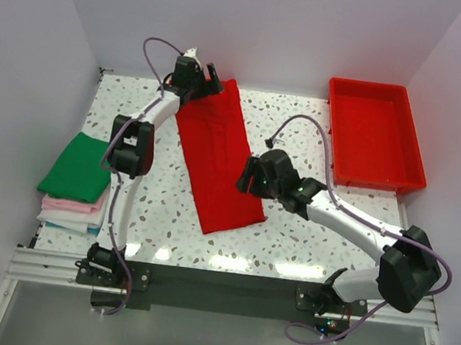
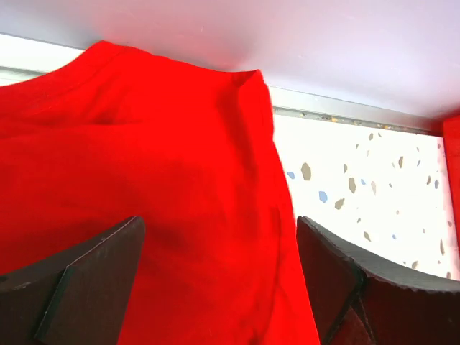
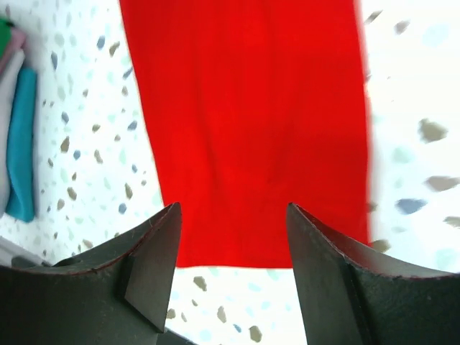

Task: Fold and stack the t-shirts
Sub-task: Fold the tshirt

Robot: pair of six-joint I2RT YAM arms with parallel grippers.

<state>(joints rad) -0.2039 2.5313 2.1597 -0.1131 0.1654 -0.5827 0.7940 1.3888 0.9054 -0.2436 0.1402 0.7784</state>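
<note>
At the table centre the red t-shirt looks limp and light; pinch its corners. With fingers spread, the left gripper is at its 12 o'clock end, the right gripper at 3 o'clock.

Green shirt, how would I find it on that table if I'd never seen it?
Look at the speckled table and go to its left edge, where a small pile of folded shirts sits. The green shirt lies on top, above a pale pink shirt and a white shirt.
</note>
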